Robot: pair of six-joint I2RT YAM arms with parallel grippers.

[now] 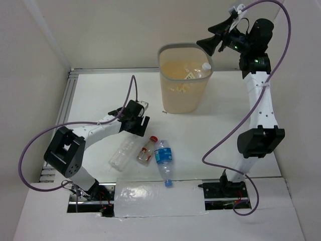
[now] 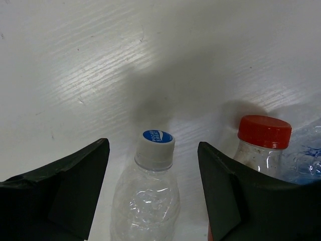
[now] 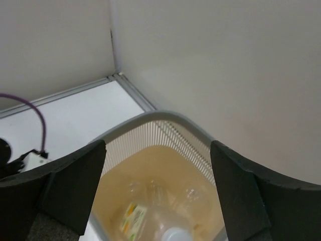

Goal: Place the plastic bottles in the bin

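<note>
Three bottles lay side by side on the desk, towards its near edge. The white-capped bottle was clear and dimpled, and its pale cap carried a blue printed disc. The red-capped bottle lay just to its right and looked grubby inside. The blue-labelled bottle lay just beside that one, with its blue cap pointing at the near edge. My left jaws were spread wide and low over the desk, one on either side of the white-capped bottle's neck. As far as I could see, neither was touching it.

The bin stood well apart at the far side of the desk. It was beige and see-through, with a grey rim and a ribbed upper band. Inside it I made out a fourth bottle, white-capped and leaning at the right wall, and a cream-and-green label lower down. My right jaws hung above the bin's far right corner, apart and holding nothing.
</note>
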